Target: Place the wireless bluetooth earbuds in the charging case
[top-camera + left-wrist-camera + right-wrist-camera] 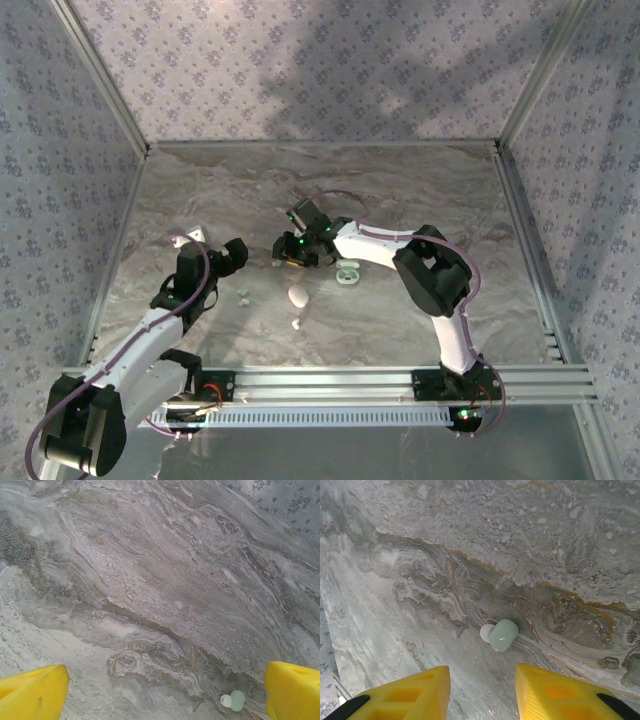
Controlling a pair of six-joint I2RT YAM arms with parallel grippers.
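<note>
In the right wrist view a tiny pale green earbud [502, 635] with a white tip lies on the marble table. It sits just beyond my right gripper [482, 675], whose yellow fingers stand apart with nothing between them. The left wrist view shows a similar earbud [233, 700] lying near the right finger of my left gripper [165, 677], which is wide open and empty. From above, the right gripper [291, 252] reaches down at mid-table and the left gripper [237, 256] hovers to its left. The pale green charging case [347, 272] lies just right of the right gripper. More tiny earbuds [243, 293] [296, 324] lie nearer the arms.
A white oval pebble-like case [298, 296] lies near the right gripper, a little nearer the bases. Patterned walls enclose the table on three sides, and a metal rail [330, 380] runs along the near edge.
</note>
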